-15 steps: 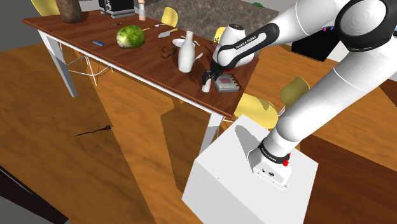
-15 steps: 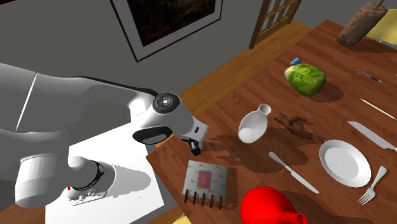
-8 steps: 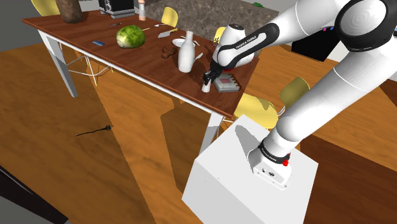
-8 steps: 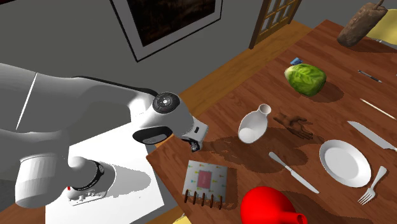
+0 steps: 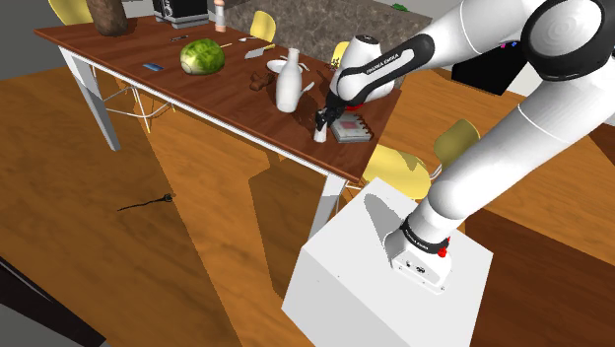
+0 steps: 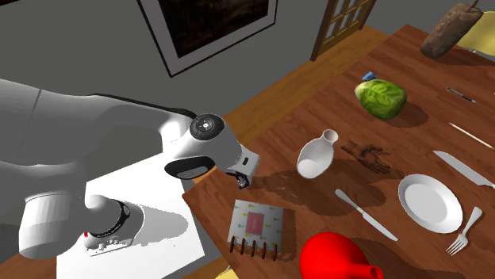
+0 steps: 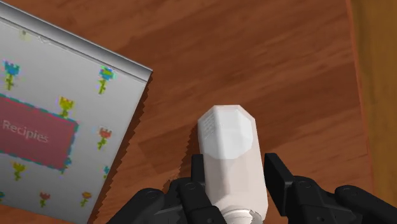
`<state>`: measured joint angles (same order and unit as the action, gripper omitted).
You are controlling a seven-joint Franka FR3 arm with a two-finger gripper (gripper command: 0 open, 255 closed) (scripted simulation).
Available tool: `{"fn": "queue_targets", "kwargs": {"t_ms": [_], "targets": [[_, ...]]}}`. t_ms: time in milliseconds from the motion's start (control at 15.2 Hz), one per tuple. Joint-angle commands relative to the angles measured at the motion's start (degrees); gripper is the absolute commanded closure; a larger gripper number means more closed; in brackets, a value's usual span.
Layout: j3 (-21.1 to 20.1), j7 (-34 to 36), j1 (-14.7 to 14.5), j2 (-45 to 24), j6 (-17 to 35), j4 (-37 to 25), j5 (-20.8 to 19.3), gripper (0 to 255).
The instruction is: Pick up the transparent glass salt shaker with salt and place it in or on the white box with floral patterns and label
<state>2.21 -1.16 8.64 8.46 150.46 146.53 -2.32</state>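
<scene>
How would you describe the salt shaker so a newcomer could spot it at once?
On the wooden table, look at the corner nearest the robot's stand, where a flowered box lies flat. Beside it, clasped by the gripper, stands the salt shaker: small, white, faceted top.

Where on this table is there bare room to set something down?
Bare wood lies between the white vase and the round green produce, and between the floral box and the table knife. It is crowded around the plate, with fork and red vase nearby.

The wooden table [image 6: 428,136] carries a floral box [image 6: 256,226], white vase [image 6: 315,157], green produce [image 6: 381,97], plate [image 6: 430,203] and knife [image 6: 365,214].
</scene>
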Motion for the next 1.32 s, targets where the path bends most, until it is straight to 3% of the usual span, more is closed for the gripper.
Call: {"fn": "queue_targets", "kwargs": {"t_ms": [0, 1254], "targets": [[-0.07, 0.07, -0.04, 1.22, -1.67, -0.44, -0.01, 255], [-0.23, -0.25, -0.14, 9.83, -17.94, -8.09, 0.24, 255]]}}
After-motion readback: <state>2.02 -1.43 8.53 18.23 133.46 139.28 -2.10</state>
